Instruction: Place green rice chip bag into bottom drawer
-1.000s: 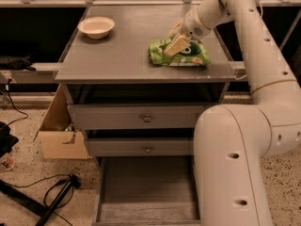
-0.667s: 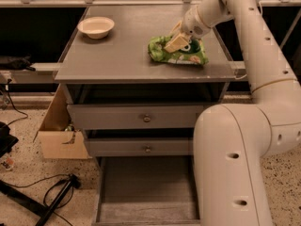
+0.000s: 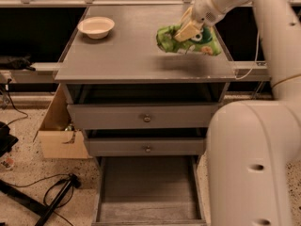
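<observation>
The green rice chip bag (image 3: 197,40) hangs in the air above the right part of the grey cabinet top (image 3: 131,51), casting a shadow below it. My gripper (image 3: 185,32) is shut on the bag's upper middle, its cream fingers (image 3: 188,30) pressed into the crinkly foil. The bottom drawer (image 3: 148,192) is pulled out at floor level, a long shallow grey tray with nothing in it. It lies well below and to the front-left of the bag.
A cream bowl (image 3: 96,27) stands at the top's back left. Two knobbed drawers (image 3: 146,118) sit above the open one. My white arm (image 3: 254,164) fills the right. A cardboard box (image 3: 59,131) and cables (image 3: 56,197) lie on the floor at left.
The bag has been lifted off the cabinet top and carried slightly right, still held in my gripper. Bowl and drawers have not moved.
</observation>
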